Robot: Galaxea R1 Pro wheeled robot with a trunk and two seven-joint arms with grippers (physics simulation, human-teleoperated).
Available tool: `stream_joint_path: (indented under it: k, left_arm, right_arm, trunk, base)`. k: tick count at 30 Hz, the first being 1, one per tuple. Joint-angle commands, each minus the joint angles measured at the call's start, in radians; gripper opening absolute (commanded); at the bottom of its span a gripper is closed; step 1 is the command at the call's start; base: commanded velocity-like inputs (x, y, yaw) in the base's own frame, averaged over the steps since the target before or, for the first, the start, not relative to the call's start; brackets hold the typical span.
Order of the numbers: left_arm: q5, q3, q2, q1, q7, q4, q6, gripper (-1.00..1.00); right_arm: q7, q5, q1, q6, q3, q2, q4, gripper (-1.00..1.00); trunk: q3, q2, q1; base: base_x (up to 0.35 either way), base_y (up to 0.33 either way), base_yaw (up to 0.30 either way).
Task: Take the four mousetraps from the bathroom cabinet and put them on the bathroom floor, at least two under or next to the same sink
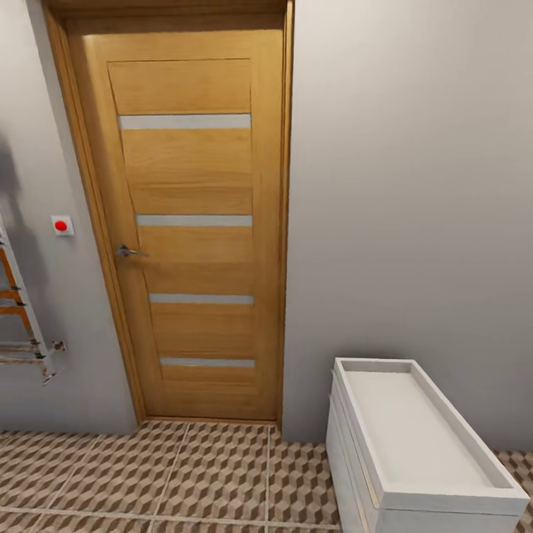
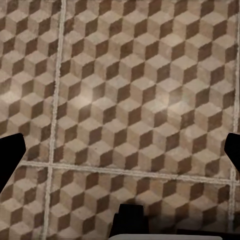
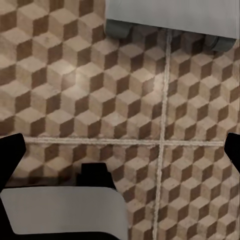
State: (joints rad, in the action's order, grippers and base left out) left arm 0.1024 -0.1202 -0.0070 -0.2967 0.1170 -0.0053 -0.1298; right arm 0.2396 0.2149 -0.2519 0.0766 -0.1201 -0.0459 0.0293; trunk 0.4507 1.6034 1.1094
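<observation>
The left claw (image 2: 120, 150) and the right claw (image 3: 120, 150) both hang with fingers spread wide and nothing between them, over the brown, beige and cream cube-patterned tile floor (image 2: 130, 90). Further out stand a closed oak door (image 1: 189, 222) and a white drawer unit (image 1: 414, 444) at the wall. No mousetraps are visible here; I judge them light, stiff boards, best pinched by the long edges, away from the spring
</observation>
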Motion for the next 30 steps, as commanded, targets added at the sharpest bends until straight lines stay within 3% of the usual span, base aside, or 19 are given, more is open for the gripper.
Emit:
stream_joint_path:
  k: [1, 30]
  left_arm:
    - [0.010, -0.009, 0.000, -0.001, 0.003, 0.002, -0.004, 1.00]
    - [0.010, -0.009, -0.001, -0.001, 0.003, 0.001, -0.004, 1.00]
  right_arm:
    - [0.004, 0.010, -0.001, 0.006, -0.009, 0.001, 0.003, 1.00]
    - [0.006, 0.008, -0.001, 0.008, -0.009, 0.008, 0.003, 1.00]
  trunk:
    - [0.001, 0.001, 0.000]
    - [0.001, 0.001, 0.000]
  base:
    - [0.000, 0.000, 0.295]
    - [0.000, 0.000, 0.299]
